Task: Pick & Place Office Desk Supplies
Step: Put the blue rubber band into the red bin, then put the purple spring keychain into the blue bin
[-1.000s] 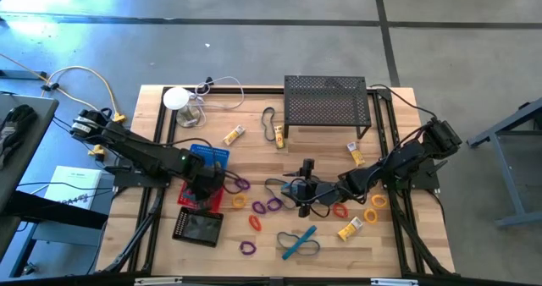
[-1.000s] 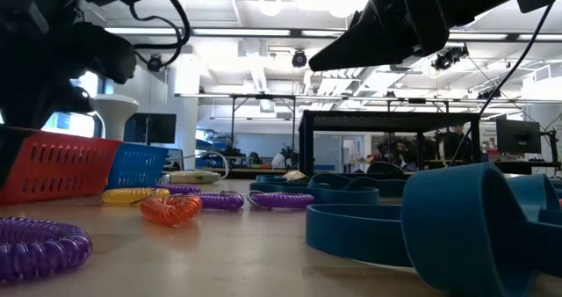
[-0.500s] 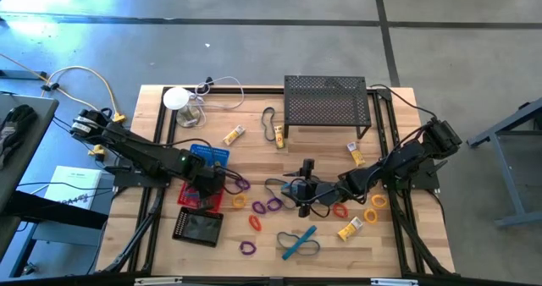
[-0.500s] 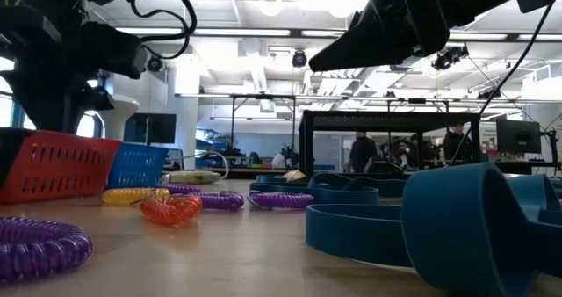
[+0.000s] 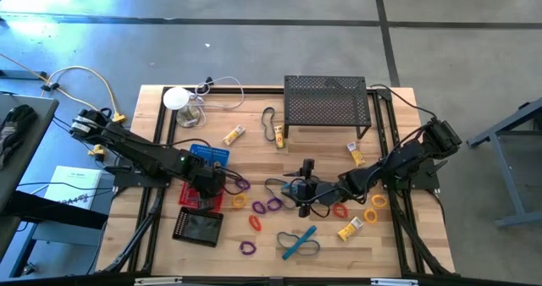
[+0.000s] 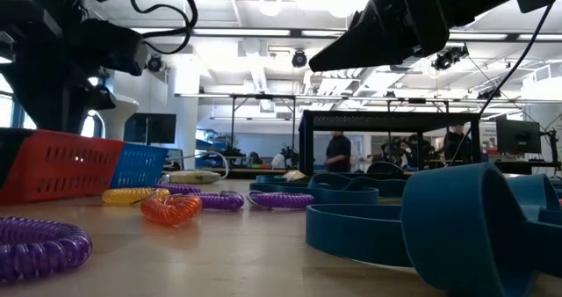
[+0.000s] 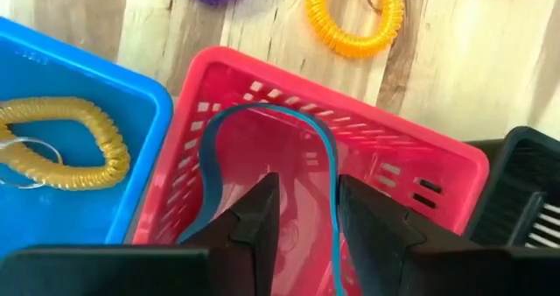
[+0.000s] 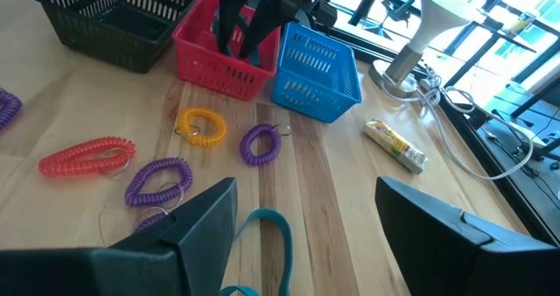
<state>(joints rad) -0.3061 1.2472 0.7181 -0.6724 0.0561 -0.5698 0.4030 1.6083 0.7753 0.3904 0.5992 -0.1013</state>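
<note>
My left gripper points down into the red basket, fingers open with a narrow gap. A blue elastic loop lies on the basket's floor beneath them; I cannot tell whether a finger touches it. The blue basket beside it holds a yellow coil ring. My right gripper hovers wide open over the table's middle, above another blue loop. Purple rings, orange rings and yellow-and-white tubes lie loose on the wood.
A black basket stands nearer the front than the red one. The black mesh shelf stands at the far edge, and the white round device with its cable at far left. Blue loops lie near the front edge.
My left gripper has stayed over the red basket and tipped a little. A person in the room behind has walked toward the left of the low view.
</note>
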